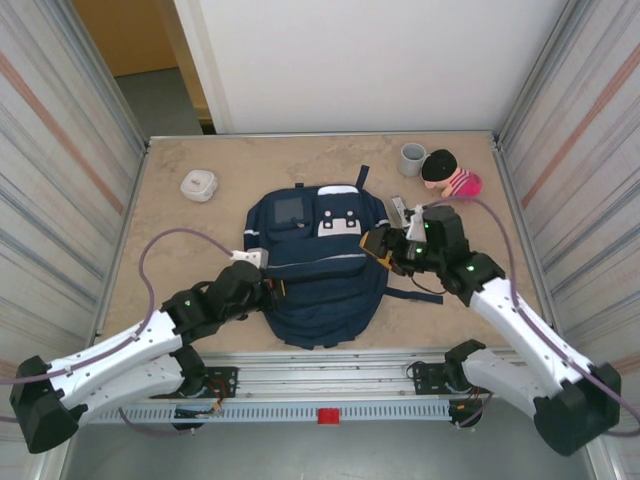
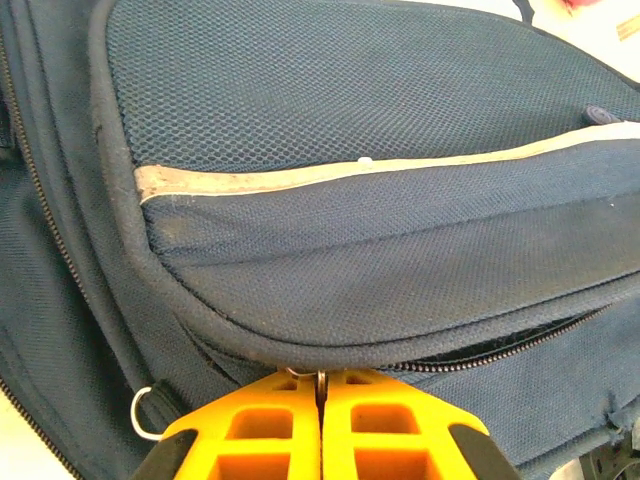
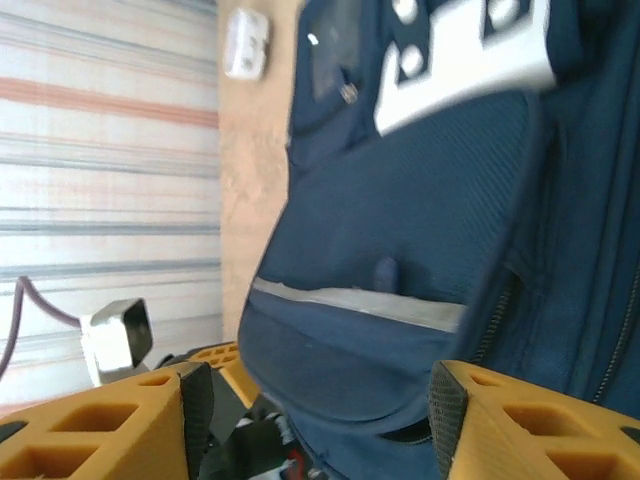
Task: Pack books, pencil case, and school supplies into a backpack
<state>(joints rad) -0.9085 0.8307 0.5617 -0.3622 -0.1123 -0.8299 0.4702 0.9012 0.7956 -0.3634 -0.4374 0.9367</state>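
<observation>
Centrally, left pincer (image 2: 320, 388) is pressing shut at the zipper (image 2: 500, 358) of the backpack (image 1: 320, 285); right pincer (image 3: 315, 425) is gaping wide at its right edge

Support surface: a table (image 1: 180, 250) with a beige, stone-patterned top, walled on the left, right and far sides.

Items resting directly on it:
- Navy blue backpack (image 1: 320, 285), lying flat at centre, front pocket with white patches facing up, towards the far side.
- Rounded white box (image 1: 199, 185), far left, well apart from the backpack.
- Grey cup (image 1: 412, 158), upright, far right, near the back wall.
- Plush doll (image 1: 448, 172), black head and pink striped body, just beside the cup.
- Narrow grey-white bar (image 1: 399, 211), just off the backpack's right edge; partly hidden, detail unclear.
</observation>
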